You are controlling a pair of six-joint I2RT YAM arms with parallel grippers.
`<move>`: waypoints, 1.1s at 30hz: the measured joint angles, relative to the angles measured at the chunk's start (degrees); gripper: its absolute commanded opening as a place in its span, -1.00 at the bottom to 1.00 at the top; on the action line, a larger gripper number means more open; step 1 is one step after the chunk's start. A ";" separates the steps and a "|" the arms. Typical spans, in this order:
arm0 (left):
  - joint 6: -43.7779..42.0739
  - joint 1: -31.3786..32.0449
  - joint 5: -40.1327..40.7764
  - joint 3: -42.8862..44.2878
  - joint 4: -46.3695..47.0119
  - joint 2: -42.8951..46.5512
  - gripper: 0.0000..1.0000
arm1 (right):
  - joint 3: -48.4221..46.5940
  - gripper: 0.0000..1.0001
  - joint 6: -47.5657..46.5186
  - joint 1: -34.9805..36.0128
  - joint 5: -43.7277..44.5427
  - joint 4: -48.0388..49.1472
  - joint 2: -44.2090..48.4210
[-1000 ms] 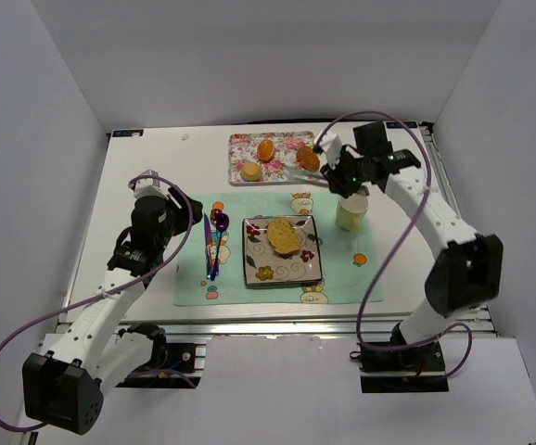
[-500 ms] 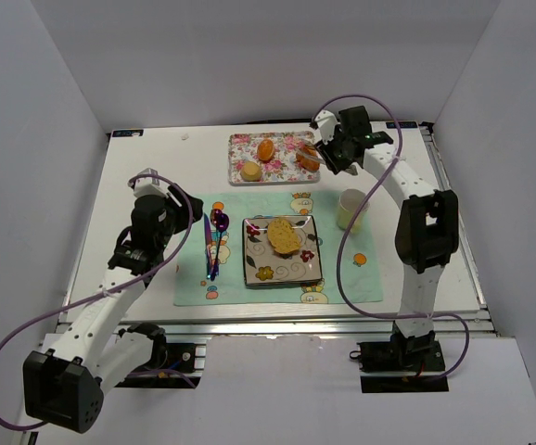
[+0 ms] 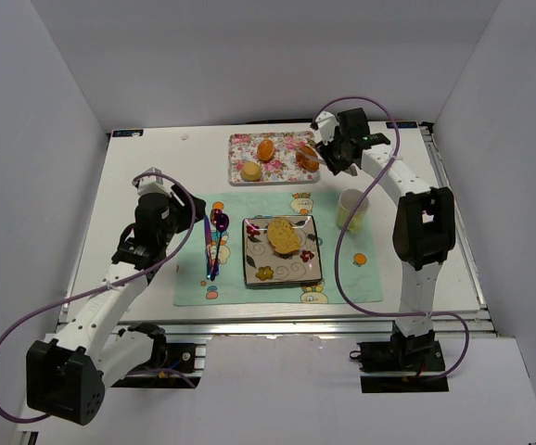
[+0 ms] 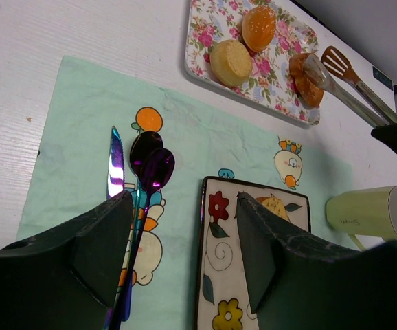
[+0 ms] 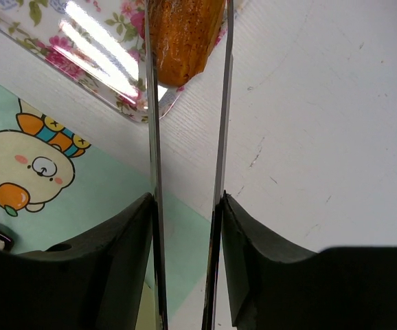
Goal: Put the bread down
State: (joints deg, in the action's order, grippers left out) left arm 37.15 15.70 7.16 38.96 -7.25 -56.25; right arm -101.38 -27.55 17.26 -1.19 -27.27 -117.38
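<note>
Bright, even overhead light. The white walls bounce it, so shadows on the bench (image 3: 147, 162) are short and soft. Top view is sharp corner to corner. Right wrist: hard glare streaks on the floral tray (image 5: 109, 69), specular lines along the tongs (image 5: 220, 137), right hand (image 5: 185, 206) dark and slightly soft. Left wrist: scene in focus, left hand (image 4: 183, 220) blurred and underexposed, purple sheen on the spoon (image 4: 154, 168).

V. shiny metal tongs (image 5: 220, 137), glossy floral tray (image 5: 82, 41), rough-crust bread (image 5: 183, 34), matt creased placemat (image 4: 82, 117), smooth glazed mug (image 4: 367, 210).
</note>
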 measured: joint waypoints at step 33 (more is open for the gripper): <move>-0.02 0.00 -0.37 0.48 0.46 -0.66 0.43 | 9.90 -1.00 1.16 -1.75 -17.25 -3.48 18.36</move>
State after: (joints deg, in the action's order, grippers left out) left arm 37.12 15.70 6.79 39.44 -6.79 -56.90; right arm -91.48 -26.39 15.51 -18.44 -30.74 -99.02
